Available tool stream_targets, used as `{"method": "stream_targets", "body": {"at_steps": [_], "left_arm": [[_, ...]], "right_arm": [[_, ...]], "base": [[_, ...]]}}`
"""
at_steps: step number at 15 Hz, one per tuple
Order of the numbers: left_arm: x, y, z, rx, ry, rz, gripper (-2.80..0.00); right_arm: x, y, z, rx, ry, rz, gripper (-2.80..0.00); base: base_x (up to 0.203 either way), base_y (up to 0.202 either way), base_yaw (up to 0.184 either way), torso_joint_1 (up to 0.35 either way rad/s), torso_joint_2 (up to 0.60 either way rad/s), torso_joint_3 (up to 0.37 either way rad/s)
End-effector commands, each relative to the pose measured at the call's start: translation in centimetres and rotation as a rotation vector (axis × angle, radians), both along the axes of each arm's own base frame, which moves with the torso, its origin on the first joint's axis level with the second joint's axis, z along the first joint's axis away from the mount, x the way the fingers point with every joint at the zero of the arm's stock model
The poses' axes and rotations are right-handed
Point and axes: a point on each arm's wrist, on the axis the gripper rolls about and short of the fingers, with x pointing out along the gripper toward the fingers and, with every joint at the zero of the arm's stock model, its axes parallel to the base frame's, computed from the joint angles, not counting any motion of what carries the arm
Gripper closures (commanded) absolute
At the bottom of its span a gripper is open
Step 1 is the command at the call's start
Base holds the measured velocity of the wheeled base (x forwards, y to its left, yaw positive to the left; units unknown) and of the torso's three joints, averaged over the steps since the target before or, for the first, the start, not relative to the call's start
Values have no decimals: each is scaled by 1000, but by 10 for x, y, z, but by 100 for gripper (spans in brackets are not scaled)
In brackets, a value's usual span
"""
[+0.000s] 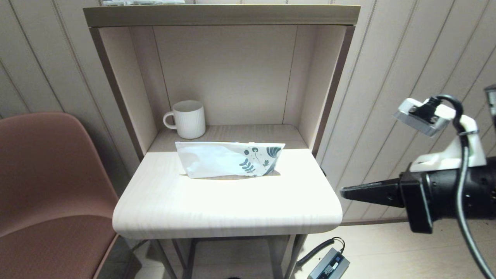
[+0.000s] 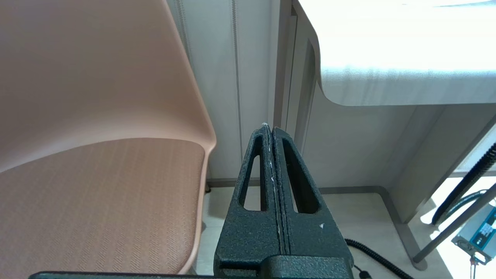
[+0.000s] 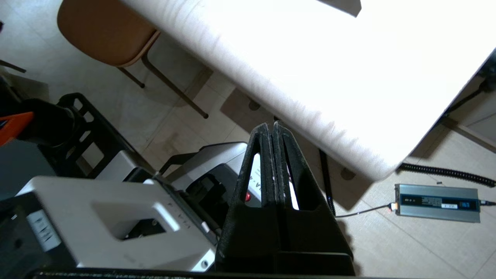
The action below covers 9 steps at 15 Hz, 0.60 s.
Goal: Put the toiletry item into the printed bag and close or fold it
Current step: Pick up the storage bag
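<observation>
The printed bag (image 1: 228,159), a white pouch with dark teal leaves at its right end, stands upright across the back of the pale table top (image 1: 228,201). No toiletry item shows; it is hidden or out of view. My right gripper (image 1: 343,192) is shut and empty, held off the table's right edge at about table height, pointing left; in the right wrist view that gripper (image 3: 270,124) hangs over the floor near the table's corner. My left gripper (image 2: 269,127) is shut and empty, low beside the chair, below the table's front left corner; it does not show in the head view.
A white ribbed mug (image 1: 188,118) stands at the back left inside the shelf alcove (image 1: 128,97). A brown chair (image 1: 46,186) sits left of the table. A grey power brick (image 1: 329,265) and coiled cable lie on the floor.
</observation>
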Motion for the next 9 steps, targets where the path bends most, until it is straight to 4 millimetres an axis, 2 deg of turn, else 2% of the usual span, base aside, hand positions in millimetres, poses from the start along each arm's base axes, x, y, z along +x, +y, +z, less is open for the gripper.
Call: {"method": "stream_targets", "body": {"at_steps": [1,3,4,9], "left_arm": [[0,0,0,2,3,0,0],[0,0,0,0,2,0,0],[0,0,0,0,1,0,0],[0,0,0,2,5,0,0]], "right_arm": [[37,15,-21,-41,40,2,0],[71,29,-34,-25,-59,1,0],[81,31,-37,-23,-88,-3,0],[95,22,-35,-33,-135,-34,0]], "base": [[0,0,0,0,0,0],[0,0,0,0,0,0],[0,0,0,0,0,0],[0,0,0,0,0,0]]}}
